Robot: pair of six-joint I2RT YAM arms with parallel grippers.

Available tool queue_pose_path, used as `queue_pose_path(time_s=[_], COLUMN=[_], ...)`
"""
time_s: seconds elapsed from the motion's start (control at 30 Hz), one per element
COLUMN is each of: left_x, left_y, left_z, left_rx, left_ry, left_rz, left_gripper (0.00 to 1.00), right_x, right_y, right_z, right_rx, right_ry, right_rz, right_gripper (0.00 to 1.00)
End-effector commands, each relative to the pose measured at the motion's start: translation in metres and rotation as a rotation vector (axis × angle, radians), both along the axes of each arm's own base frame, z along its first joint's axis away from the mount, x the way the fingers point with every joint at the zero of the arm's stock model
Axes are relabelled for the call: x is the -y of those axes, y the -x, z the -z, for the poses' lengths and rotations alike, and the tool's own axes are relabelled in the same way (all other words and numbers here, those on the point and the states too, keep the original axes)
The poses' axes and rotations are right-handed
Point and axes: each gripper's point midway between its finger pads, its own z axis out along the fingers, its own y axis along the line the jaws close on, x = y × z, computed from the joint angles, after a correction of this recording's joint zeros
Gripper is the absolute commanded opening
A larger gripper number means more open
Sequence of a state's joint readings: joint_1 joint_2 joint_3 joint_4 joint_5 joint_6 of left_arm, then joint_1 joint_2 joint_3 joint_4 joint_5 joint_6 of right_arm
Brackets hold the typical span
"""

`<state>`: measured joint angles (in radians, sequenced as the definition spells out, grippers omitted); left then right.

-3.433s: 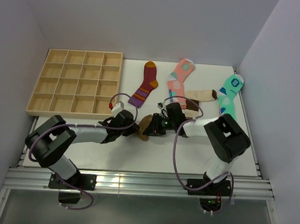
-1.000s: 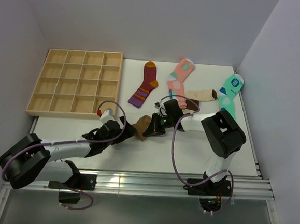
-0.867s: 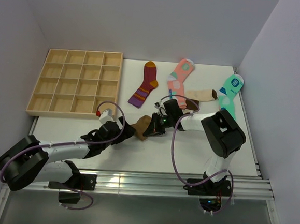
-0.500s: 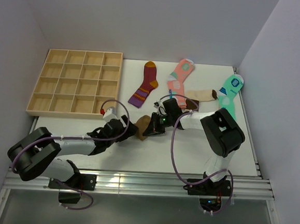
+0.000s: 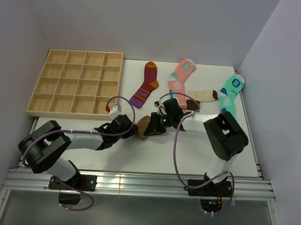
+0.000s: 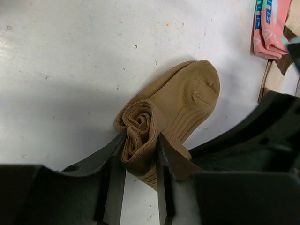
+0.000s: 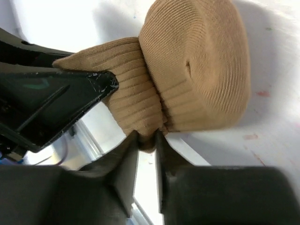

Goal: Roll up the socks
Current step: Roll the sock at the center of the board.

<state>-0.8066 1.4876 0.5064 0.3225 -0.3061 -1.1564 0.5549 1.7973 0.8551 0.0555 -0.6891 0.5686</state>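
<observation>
The mid-brown sock (image 5: 143, 126) lies at the table's middle, partly rolled from its cuff end, with the toe still flat. In the left wrist view the spiral roll of the brown sock (image 6: 183, 98) sits between the fingers of my left gripper (image 6: 140, 145), which press on both sides of it. My left gripper (image 5: 133, 129) reaches in from the left. My right gripper (image 5: 152, 124) comes from the right, and in its wrist view my right gripper (image 7: 146, 140) pinches a small fold of the brown sock (image 7: 197, 61). The beige sock (image 5: 201, 95) lies flat behind.
A wooden compartment tray (image 5: 62, 113) stands at the back left. A maroon striped sock (image 5: 146, 86), a pink sock (image 5: 179, 78) and a mint-green sock (image 5: 230, 92) lie along the back. The two grippers nearly touch over the brown sock.
My left gripper has closed on the brown sock's roll. The right gripper's jaws have closed slightly and still hold a fold.
</observation>
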Motion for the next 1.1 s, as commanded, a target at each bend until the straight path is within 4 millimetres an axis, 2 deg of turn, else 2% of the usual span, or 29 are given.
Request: queue_pose_path(time_s=[0.0, 0.07, 0.1, 0.17, 0.3, 0.4, 0.73, 0.87, 1.07], left_x=[-0.012, -0.01, -0.013, -0.011, -0.01, -0.011, -0.011, -0.01, -0.008], left_y=[0.015, 0.014, 0.016, 0.016, 0.019, 0.022, 0.027, 0.027, 0.027], left_z=[0.026, 0.023, 0.025, 0.024, 0.023, 0.022, 0.018, 0.015, 0.011], left_rx=[-0.102, -0.108, -0.127, -0.136, -0.16, -0.177, -0.19, -0.188, -0.182], left_ry=[-0.118, -0.128, -0.146, -0.158, -0.183, -0.201, -0.198, -0.195, -0.186], left_rz=[0.019, 0.026, 0.027, 0.038, 0.064, 0.077, 0.094, 0.1, 0.113], left_gripper=[0.2, 0.19, 0.17, 0.17, 0.16, 0.16, 0.16, 0.16, 0.17], right_x=[0.014, 0.017, 0.018, 0.02, 0.011, 0.004, -0.027, -0.028, -0.016], right_y=[-0.013, -0.017, -0.019, -0.019, -0.012, -0.004, 0.012, 0.014, 0.012], right_z=[-0.009, -0.027, -0.029, -0.045, -0.064, -0.067, -0.049, -0.03, -0.004], right_rx=[0.214, 0.343, 0.41, 0.534, 0.727, 0.807, 0.886, 0.874, 0.845], right_ry=[0.106, 0.13, 0.177, 0.203, 0.248, 0.265, 0.309, 0.369, 0.501], right_rz=[0.027, 0.032, 0.052, 0.05, 0.038, 0.008, -0.118, -0.146, -0.128], right_gripper=[0.31, 0.4, 0.42, 0.48, 0.49, 0.5, 0.51, 0.51, 0.51])
